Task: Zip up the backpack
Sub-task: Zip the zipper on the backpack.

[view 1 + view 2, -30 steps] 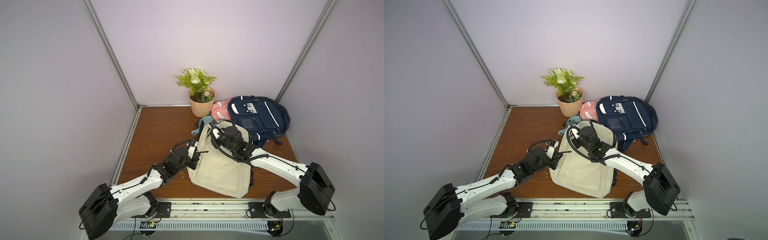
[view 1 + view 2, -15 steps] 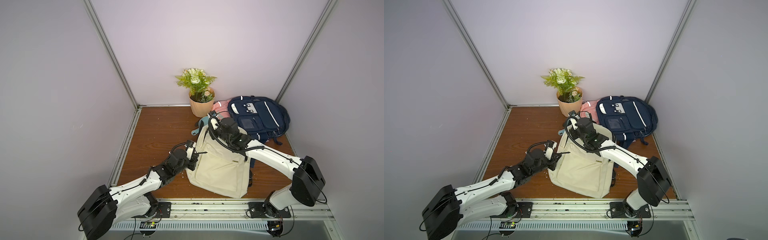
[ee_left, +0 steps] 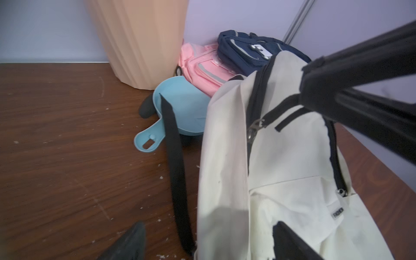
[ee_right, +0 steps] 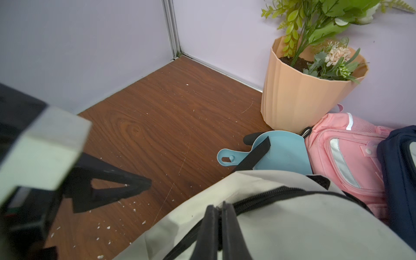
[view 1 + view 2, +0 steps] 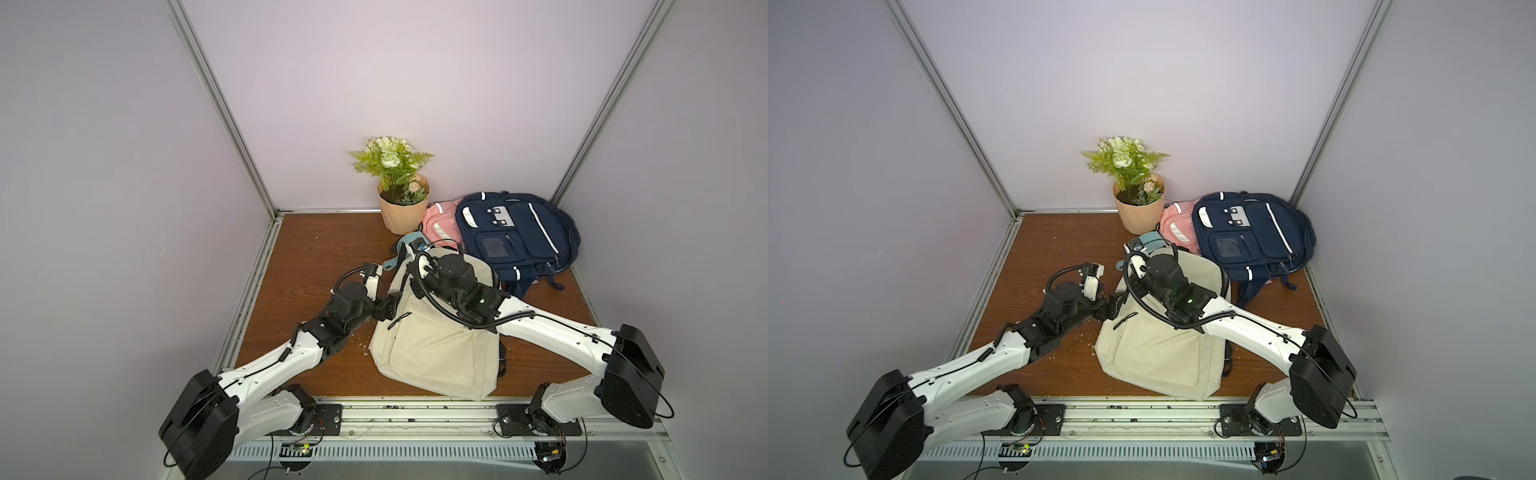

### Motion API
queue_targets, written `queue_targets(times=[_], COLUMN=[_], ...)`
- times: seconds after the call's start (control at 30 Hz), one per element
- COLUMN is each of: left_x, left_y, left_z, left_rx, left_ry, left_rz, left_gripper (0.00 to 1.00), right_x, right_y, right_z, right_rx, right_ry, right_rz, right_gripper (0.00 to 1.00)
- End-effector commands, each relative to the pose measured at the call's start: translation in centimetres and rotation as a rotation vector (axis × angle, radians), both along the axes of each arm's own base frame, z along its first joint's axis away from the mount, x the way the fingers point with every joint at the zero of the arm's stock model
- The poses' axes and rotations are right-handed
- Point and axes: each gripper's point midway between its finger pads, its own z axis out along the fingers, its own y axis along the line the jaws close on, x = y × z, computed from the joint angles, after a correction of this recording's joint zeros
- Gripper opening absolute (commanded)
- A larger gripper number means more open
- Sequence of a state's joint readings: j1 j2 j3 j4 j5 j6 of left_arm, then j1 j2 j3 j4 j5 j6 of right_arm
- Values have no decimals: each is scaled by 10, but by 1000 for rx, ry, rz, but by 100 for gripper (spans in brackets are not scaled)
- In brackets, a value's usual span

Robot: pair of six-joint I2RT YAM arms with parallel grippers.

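**Right gripper pinched at the top of the cream backpack, left gripper spread**

The cream backpack (image 5: 436, 353) lies near the middle of the wooden worktop (image 5: 311, 257), its top end toward the back wall in both top views. The right gripper (image 4: 217, 209) reaches over that top end with its fingers pressed together. In the left wrist view they appear to pinch a black pull tab (image 3: 287, 114) beside the dark zipper track (image 3: 254, 105), though blur there makes the hold hard to confirm. The left gripper (image 5: 387, 309) sits at the bag's left edge, fingers spread wide and clamping nothing. A loose black strap (image 3: 175, 168) trails across a blue scoop (image 3: 180, 105). Behind stand a peach flower pot (image 5: 401, 212), a pink backpack (image 5: 440, 220) and a navy backpack (image 5: 515, 232).
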State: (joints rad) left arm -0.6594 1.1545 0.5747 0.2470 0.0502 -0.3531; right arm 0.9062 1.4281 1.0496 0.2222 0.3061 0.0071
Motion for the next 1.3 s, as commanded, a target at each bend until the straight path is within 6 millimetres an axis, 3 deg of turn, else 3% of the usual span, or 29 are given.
queue_targets(times=[0.0,0.13,0.3,0.37,0.47,0.67,0.83,0.9,1.0,1.1,1.17,1.27], left_x=[6,17,13,9,1,-14,-14,-14,-15,-9,-4,8], left_y=[-19,-18,-21,-18,-13,-6,4,7,5,2,-2,-6], left_z=[5,-6,-10,-13,-14,-26,-32,-31,-28,-16,-3,20], left_rx=[-18,13,5,3,-12,5,18,17,13,15,13,16], left_ry=[-16,-3,8,11,3,17,27,27,23,4,-23,-66], left_rz=[-83,-51,-75,-68,-68,-66,-18,-5,-17,-18,-19,-12], left_gripper=[86,69,28,16,8,5,6,10,26,54,64,77], right_x=[-12,-12,3,16,40,75,79,78,66,34,17,5], right_y=[7,4,-9,-17,-35,-66,-79,-81,-69,-36,-14,4], right_z=[46,47,44,45,47,63,65,59,63,83,93,101], right_rx=[135,145,112,113,126,146,125,123,141,191,212,229], right_ry=[-69,-73,-72,-66,-53,-70,-80,-71,-82,-135,-143,-135], right_rz=[34,11,-81,-124,-192,-279,-332,-333,-255,-84,19,66], right_gripper=[0,0,0,0,0,0,0,0,0,0,0,0])
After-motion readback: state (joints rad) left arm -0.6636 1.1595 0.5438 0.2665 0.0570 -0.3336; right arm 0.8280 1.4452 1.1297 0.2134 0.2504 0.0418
